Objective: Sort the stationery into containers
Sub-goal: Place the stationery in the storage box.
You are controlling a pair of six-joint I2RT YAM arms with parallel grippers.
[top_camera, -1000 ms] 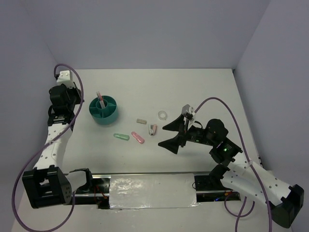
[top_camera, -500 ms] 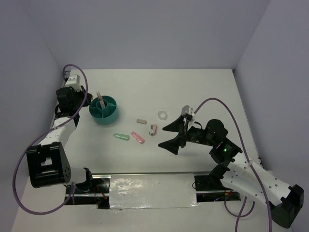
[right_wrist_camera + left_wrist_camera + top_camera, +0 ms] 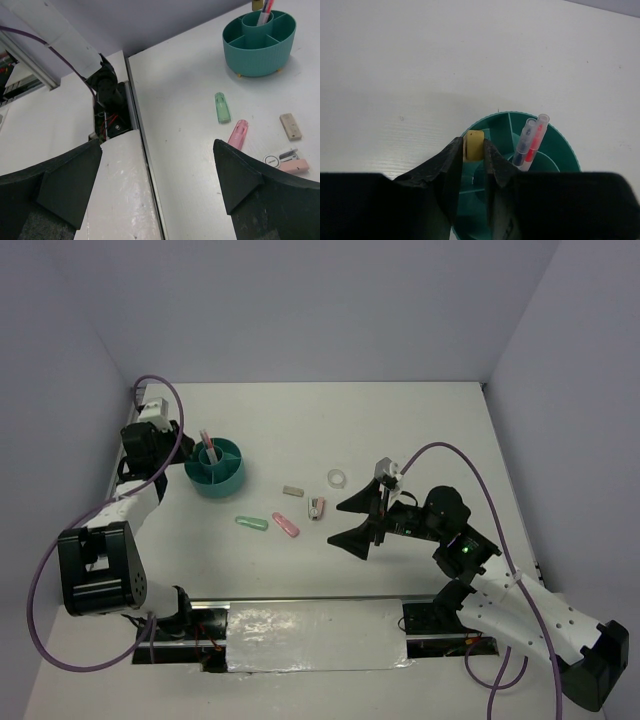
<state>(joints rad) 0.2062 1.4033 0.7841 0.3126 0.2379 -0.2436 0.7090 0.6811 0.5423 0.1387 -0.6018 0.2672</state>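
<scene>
While the left pincer (image 3: 473, 150) pinches a small tan block (image 3: 474, 145) over the teal cup (image 3: 556, 151), the right pincer (image 3: 157, 145) hangs spread wide above the worktop (image 3: 190, 75).

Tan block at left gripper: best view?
Left wrist: the tan block sits in the left gripper over the teal organiser. Right wrist catches a sliver at its top edge; top external doesn't show it.

White arm links (image 3: 520, 605), black joints (image 3: 445, 508), looping purple cables (image 3: 441, 445)
</scene>
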